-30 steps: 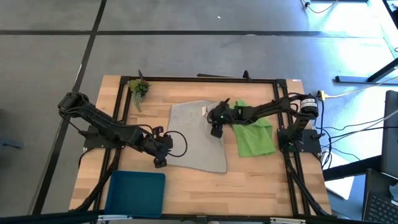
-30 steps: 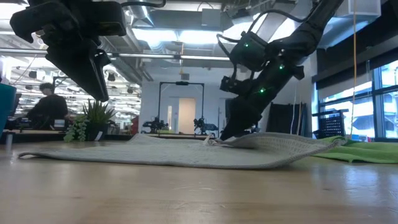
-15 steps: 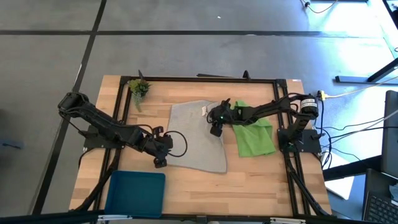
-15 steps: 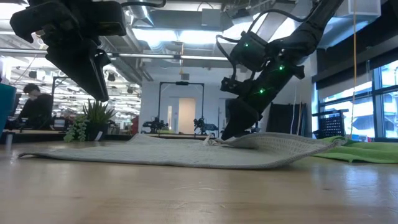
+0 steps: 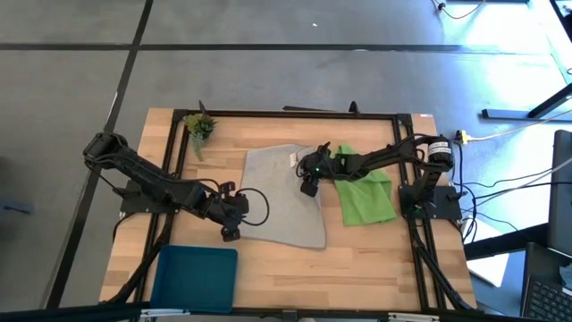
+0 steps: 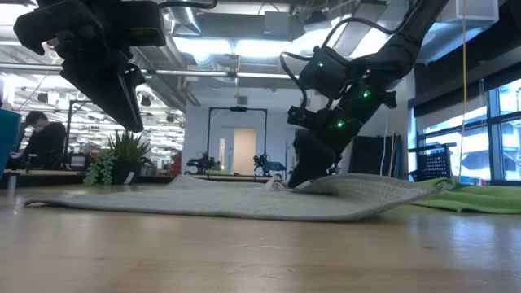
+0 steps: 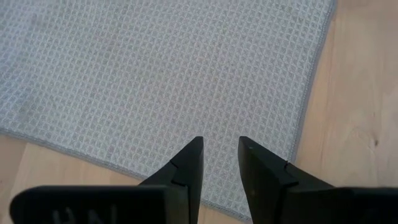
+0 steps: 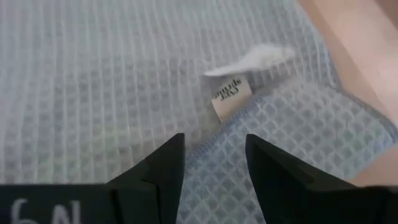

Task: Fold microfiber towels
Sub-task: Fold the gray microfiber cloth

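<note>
The light grey towel (image 5: 286, 201) lies spread on the middle of the table, with its far right corner turned over onto itself beside a white label (image 8: 230, 96). The lime green towel (image 5: 366, 197) lies crumpled to its right. My right gripper (image 5: 308, 186) is open and is down at that turned-over corner (image 6: 297, 181). My left gripper (image 5: 231, 231) is open by a narrow gap. It hovers well above the grey towel's near left corner (image 7: 220, 144) and touches nothing. My right gripper's open fingertips (image 6: 293, 181) come down onto the grey towel at the edge of its turned-over corner flap (image 8: 298, 130), just below the label. They slant down from the table's right side. Nothing is pinched between them. The towel lies on the table and the flap is humped up slightly.
A small plant sprig (image 5: 199, 127) sits at the far left corner and a blue tray (image 5: 197, 277) at the near left. Black frame rails (image 5: 179, 161) border the wooden top. A person (image 6: 41, 138) sits far off in the room behind.
</note>
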